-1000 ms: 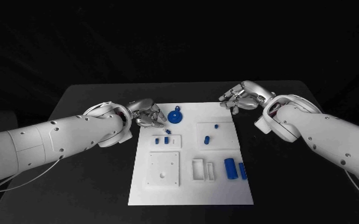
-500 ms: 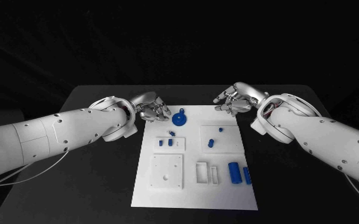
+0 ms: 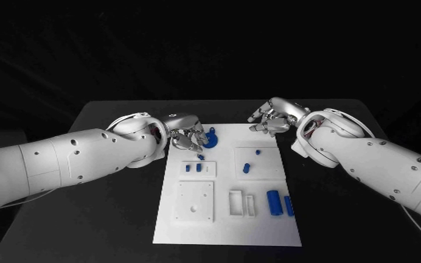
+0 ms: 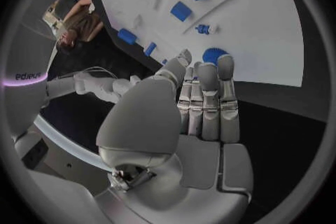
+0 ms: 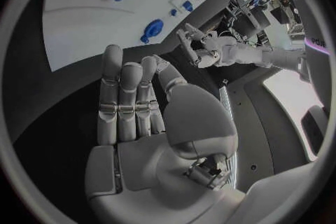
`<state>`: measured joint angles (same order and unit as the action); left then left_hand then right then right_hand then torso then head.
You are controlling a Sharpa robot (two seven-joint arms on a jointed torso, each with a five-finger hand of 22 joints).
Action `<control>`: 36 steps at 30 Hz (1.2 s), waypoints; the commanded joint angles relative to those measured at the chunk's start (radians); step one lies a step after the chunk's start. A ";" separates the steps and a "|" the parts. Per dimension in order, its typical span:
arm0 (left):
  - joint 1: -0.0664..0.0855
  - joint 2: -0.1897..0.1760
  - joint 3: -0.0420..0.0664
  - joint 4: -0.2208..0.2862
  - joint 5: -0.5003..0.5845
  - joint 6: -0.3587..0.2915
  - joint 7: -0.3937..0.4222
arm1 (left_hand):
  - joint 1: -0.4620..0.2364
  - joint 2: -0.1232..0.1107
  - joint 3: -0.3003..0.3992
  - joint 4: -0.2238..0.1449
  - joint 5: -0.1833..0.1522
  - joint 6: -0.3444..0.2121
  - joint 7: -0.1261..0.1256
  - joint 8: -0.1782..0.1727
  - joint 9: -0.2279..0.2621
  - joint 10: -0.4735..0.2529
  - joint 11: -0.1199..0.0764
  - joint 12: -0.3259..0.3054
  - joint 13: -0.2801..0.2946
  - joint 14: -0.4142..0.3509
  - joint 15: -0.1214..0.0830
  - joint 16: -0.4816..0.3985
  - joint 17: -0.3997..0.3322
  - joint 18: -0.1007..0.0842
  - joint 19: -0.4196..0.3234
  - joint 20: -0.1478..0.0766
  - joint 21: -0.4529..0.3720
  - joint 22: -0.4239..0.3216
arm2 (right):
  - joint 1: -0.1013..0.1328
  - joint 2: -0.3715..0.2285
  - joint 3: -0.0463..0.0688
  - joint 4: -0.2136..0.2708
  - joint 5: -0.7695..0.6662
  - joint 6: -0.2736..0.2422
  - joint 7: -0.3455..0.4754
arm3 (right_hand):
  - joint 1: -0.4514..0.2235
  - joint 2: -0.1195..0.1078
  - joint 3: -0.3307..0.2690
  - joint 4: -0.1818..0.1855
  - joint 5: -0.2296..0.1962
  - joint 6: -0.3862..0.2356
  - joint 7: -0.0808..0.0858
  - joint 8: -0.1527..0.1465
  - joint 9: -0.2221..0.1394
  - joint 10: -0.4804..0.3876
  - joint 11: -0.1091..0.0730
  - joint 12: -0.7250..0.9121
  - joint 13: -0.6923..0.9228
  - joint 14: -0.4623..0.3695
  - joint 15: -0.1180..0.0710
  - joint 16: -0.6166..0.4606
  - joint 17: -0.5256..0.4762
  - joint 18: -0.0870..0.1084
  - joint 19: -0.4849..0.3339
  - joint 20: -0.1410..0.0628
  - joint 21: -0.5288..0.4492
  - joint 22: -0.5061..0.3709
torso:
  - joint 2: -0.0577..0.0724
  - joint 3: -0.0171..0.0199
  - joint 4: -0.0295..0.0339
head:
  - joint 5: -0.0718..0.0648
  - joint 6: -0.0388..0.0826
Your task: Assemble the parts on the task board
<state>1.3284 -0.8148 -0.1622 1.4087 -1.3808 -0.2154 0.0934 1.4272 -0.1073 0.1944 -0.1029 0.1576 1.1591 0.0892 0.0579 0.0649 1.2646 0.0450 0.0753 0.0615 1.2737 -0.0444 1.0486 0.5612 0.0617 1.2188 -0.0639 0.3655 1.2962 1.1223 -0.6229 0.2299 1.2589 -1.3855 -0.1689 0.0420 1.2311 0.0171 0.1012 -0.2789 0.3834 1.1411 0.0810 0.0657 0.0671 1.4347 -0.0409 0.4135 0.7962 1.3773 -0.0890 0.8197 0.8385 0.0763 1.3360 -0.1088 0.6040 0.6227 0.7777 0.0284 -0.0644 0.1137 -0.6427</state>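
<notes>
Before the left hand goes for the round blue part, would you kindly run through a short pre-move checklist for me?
1. Left hand holds nothing, fingers apart: ok.
2. Round blue part lies on the task board, close beside the left hand: ok.
3. Contact between left hand and round blue part: cannot tell.
4. Right hand holds nothing, at the board's far right corner, away from the part: ok.
5. Two blue cylinders near the board's right edge, away from both hands: ok.
</notes>
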 commanded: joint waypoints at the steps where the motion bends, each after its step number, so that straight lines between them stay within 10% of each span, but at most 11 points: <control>1: 0.003 0.010 -0.001 0.008 -0.205 0.078 -0.038 | -0.003 -0.014 -0.001 0.005 0.004 -0.016 0.001 0.004 -0.001 -0.016 0.007 -0.014 -0.001 -0.001 0.008 -0.007 -0.005 0.020 -0.002 0.007 -0.007 0.001 | 0.000 0.002 0.001 0.002 -0.008 -0.014 -0.012 | -0.003 0.005 0.008 -0.001 0.003 -0.003 -0.002 -0.004 -0.001 0.003 0.001 -0.007 0.001 0.007 -0.003 -0.005 0.002 0.006 -0.006 0.000 -0.007 0.003 | 0.000 0.0009 0.0002 | -0.004 0.000; 36: 0.002 0.093 -0.036 -0.053 -0.321 0.133 -0.095 | 0.001 -0.038 0.057 0.062 0.033 -0.040 0.016 0.004 -0.001 -0.037 0.016 -0.014 0.000 -0.001 0.019 0.032 -0.052 0.037 0.024 0.020 -0.038 0.031 | 0.000 -0.003 0.001 0.007 0.034 -0.020 0.001 | -0.010 0.004 0.012 0.000 0.009 -0.006 -0.001 -0.004 -0.001 0.006 0.001 -0.015 0.003 0.012 -0.003 -0.017 0.011 0.005 0.002 0.000 -0.032 0.028 | 0.001 0.0006 -0.0007 | -0.017 -0.007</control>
<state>1.3312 -0.7250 -0.1977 1.3559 -1.6897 -0.0982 0.0012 1.4274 -0.1408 0.2529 -0.0469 0.1847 1.1233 0.0998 0.0579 0.0647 1.2217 0.0623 0.0636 0.0614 1.2736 -0.0301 1.0757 0.5100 0.0931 1.2383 -0.0445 0.3308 1.3078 1.1224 -0.6249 0.2299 1.2633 -1.3587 -0.1849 0.0373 1.2270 0.0211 0.1065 -0.2788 0.3873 1.1396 0.0824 0.0657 0.0672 1.4349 -0.0408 0.4018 0.7982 1.3809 -0.0925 0.8045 0.8485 0.0762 1.3361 -0.1088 0.5748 0.6501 0.7779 0.0286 -0.0643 0.0978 -0.6506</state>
